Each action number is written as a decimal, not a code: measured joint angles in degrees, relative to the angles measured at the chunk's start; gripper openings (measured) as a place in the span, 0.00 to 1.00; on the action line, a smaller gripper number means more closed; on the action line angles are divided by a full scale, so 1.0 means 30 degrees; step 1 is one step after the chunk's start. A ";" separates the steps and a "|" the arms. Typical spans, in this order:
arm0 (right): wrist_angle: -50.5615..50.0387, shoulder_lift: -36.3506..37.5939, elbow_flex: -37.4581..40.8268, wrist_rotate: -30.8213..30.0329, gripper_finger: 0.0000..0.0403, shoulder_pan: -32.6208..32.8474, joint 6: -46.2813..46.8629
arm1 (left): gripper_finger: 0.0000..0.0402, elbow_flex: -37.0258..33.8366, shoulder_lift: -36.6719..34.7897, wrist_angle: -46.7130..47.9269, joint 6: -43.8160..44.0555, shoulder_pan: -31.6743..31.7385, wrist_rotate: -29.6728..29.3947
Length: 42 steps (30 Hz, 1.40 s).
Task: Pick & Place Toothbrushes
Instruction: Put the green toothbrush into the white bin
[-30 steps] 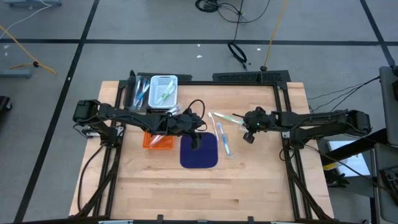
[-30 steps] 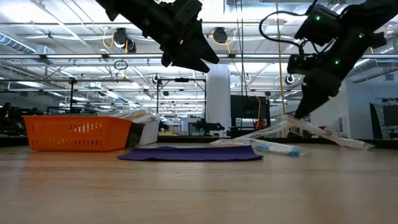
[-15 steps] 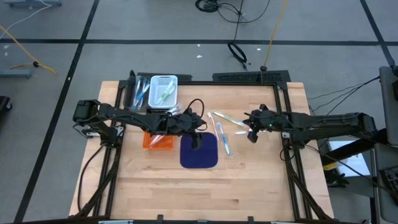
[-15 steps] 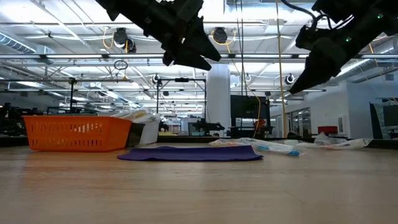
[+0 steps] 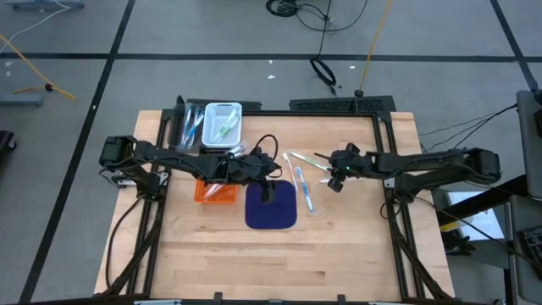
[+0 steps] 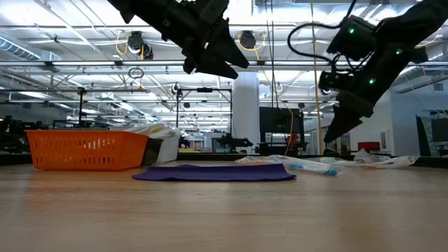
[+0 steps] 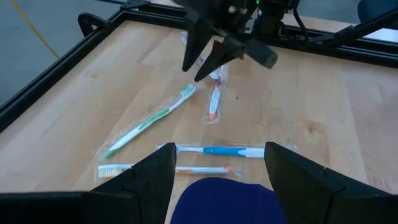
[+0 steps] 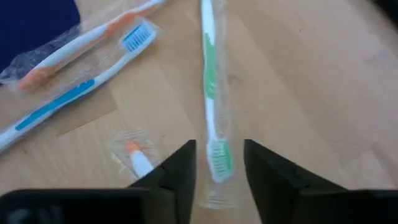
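Note:
Several wrapped toothbrushes lie flat on the wooden table right of the dark blue mat (image 5: pixel 271 206): a green one (image 8: pixel 210 81), a blue one (image 8: pixel 81 87) and two orange ones. My right gripper (image 8: pixel 219 146) hovers open just above them, its fingers on either side of the green toothbrush's brush head (image 8: pixel 219 158), clear of the table in the low view (image 6: pixel 329 138). My left gripper (image 7: pixel 219 149) waits open in the air over the mat (image 7: pixel 224 202).
An orange basket (image 5: pixel 216 191) stands left of the mat. Behind it are a white basket (image 5: pixel 223 123) with a green toothbrush inside and a dark container (image 5: pixel 188 127). Bare wood lies along the table's near side. A black frame borders the table.
My right gripper rose off the toothbrushes and drew toward the table's right edge, then came back down over them and opened. The toothbrush ends that stood raised beside it a second ago now lie flat on the table.

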<state>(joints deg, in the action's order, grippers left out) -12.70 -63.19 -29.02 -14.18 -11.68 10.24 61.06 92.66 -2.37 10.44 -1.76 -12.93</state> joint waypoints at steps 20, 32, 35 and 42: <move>0.2520 -0.3859 0.0015 0.0674 0.45 -0.0990 -0.2197 | 0.61 0.0000 0.0000 0.0000 -0.0078 0.0000 -0.0007; 0.2654 -0.5033 0.0007 0.0327 0.19 -0.0983 -0.2150 | 0.61 0.0000 0.0000 -0.0029 -0.0073 0.0000 -0.0007; 0.2702 -0.5005 -0.0022 0.0260 0.05 -0.0981 -0.2168 | 0.61 0.0000 0.0000 -0.0023 -0.0073 0.0000 -0.0007; 0.2475 -0.4252 0.0029 0.0266 0.02 -0.0983 -0.1346 | 0.61 0.0000 0.0000 -0.0120 0.0068 0.0000 -0.0007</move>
<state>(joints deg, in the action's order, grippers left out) -5.27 -75.95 -28.93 -13.38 -14.63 6.20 61.06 92.66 -2.73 10.64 -1.76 -12.95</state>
